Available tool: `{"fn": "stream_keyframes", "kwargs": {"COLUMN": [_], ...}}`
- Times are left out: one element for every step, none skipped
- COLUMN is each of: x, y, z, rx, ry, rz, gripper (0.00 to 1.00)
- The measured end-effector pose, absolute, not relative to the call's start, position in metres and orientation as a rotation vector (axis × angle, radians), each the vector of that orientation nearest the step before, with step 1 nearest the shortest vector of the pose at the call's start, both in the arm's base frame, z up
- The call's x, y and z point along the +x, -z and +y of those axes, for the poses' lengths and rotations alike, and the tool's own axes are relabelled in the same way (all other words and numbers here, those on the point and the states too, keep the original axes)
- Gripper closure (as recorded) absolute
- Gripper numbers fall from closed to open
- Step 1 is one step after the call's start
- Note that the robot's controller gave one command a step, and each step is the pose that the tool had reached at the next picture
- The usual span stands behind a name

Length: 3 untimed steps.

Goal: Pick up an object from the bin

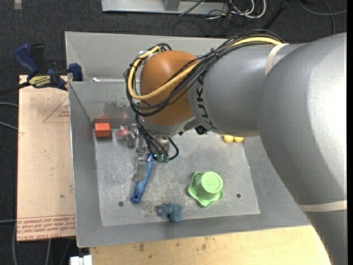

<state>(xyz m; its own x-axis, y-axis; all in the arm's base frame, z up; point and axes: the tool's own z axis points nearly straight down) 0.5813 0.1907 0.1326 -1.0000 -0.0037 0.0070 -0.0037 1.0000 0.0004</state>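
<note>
My claw (144, 158) low over upper end of blue stick-like thing (141, 184), mid bin (231, 164); orange cover (165, 87) hides much; open or closed, cannot tell.

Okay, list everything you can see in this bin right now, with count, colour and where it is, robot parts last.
Small rectangular block: one, orange-red, floor near the left wall.
Small pinkish item: one, just right of the block; kind unclear.
Long slim blue tool: one, blue, mid floor, slanted, upper end under the gripper.
Round green plastic cap: one, bright green, lower right floor.
Blue-grey lump: one, by the front edge.
Yellow piece: one, right side, partly under the arm.
Grey metal bin: one.
Arm: one, grey, orange wrist cover, entering from the right.
Gripper: one, over the tool's upper end.
</note>
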Motion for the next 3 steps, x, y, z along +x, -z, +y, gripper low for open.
{"fn": "stream_keyframes", "kwargs": {"x": [0.552, 0.554, 0.547], "y": [-0.068, -0.07, -0.238], "z": [0.158, 0.159, 0.17], "rx": [0.303, 0.304, 0.253], "ry": [-0.001, 0.003, 0.005], "rz": [-3.123, -3.127, -3.141], "gripper": [0.0, 1.0, 1.0]}}
